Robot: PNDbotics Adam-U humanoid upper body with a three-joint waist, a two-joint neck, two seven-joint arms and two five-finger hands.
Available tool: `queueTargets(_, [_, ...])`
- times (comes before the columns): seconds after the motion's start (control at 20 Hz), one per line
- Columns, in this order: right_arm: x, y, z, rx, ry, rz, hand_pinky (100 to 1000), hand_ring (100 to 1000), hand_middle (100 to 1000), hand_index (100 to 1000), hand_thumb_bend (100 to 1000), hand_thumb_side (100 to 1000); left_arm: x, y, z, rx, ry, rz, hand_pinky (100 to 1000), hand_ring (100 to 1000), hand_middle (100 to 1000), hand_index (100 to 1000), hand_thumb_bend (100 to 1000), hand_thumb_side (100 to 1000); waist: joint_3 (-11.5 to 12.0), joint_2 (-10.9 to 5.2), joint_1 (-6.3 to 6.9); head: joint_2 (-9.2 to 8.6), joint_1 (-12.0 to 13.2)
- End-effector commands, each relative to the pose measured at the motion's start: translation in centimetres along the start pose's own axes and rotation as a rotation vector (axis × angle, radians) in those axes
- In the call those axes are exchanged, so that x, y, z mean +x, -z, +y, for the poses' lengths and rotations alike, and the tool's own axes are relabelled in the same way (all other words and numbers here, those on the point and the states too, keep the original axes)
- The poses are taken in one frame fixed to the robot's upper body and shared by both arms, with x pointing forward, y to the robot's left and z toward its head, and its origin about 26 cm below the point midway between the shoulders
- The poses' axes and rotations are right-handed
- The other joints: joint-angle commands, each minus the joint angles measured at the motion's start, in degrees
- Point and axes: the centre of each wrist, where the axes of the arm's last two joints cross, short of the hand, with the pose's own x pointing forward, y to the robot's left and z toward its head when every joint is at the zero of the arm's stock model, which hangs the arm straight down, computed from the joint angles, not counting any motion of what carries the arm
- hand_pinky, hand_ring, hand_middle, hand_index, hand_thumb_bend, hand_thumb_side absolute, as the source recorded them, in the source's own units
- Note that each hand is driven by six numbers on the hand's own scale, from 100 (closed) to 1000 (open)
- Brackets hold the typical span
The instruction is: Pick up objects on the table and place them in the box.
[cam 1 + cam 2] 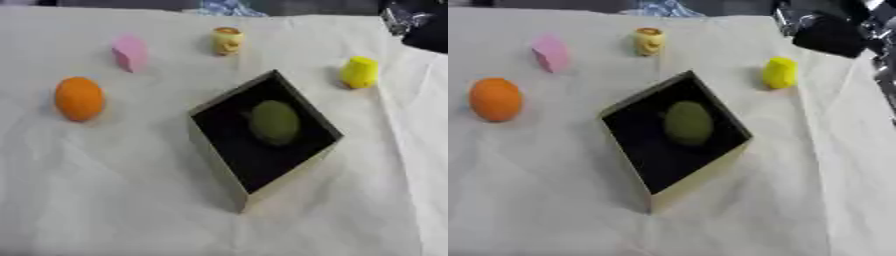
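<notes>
A cardboard box with a black inside stands turned like a diamond at the table's middle. A green oval object lies inside it. An orange round object sits at the left, with a pink block behind it. A small yellow and orange cup-like object stands at the back. A yellow object rests right of the box. My right hand shows as a black and silver shape in the upper right corner, above and behind the yellow object. My left hand is out of sight.
A pale cloth covers the table, wrinkled near the front. Its right edge folds down along the right side. A bluish crumpled thing lies beyond the far edge.
</notes>
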Motion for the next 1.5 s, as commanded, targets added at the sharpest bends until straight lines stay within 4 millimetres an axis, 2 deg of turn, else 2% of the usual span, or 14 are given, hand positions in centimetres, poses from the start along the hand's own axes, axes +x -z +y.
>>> queueTargets(0.05, [-1.3, 0.0, -2.5, 0.105, -0.181, 0.039, 900, 926, 796, 874, 177, 442, 0.5, 0.9, 0.6, -0.006, 0.022, -0.037, 745, 656, 652, 736, 308, 669, -0.1, -0.62, 0.11, 0.03, 0.4])
queueTargets(0.25, [-3.0, -0.3, -6.2, 0.199, -0.355, 0.101, 904, 932, 810, 888, 211, 441, 0.6, 1.0, 0.4, -0.015, 0.013, -0.04, 745, 656, 651, 736, 306, 672, 0.6, 0.06, 0.23, -0.62, 0.1])
queueTargets(0.4, [-4.2, -0.4, -6.9, 0.272, -0.384, 0.115, 908, 937, 819, 895, 231, 445, 0.5, 1.1, 0.5, -0.019, 0.018, -0.04, 745, 656, 651, 736, 305, 672, 0.5, 0.2, 0.13, -0.9, 0.4])
queueTargets(0.95, [-8.6, -1.8, -6.9, 0.53, -0.352, 0.108, 910, 943, 822, 897, 287, 449, 0.6, 1.3, 0.6, -0.025, 0.03, -0.049, 746, 658, 652, 736, 304, 672, -0.3, 0.12, -0.55, -1.9, 0.4])
queueTargets(1.15, [-10.6, -2.4, -6.6, 0.554, -0.336, 0.119, 907, 941, 817, 893, 310, 436, 0.5, 1.3, 0.5, -0.026, 0.028, -0.046, 746, 657, 651, 736, 303, 672, 0.0, 0.15, -0.45, -2.23, 0.1])
queueTargets(1.5, [-12.1, -1.5, -5.3, 0.551, -0.347, 0.181, 896, 927, 781, 890, 359, 390, 0.5, 1.3, 0.4, -0.032, 0.023, -0.045, 746, 657, 650, 735, 301, 676, 0.7, 0.46, -0.43, -2.33, -0.5])
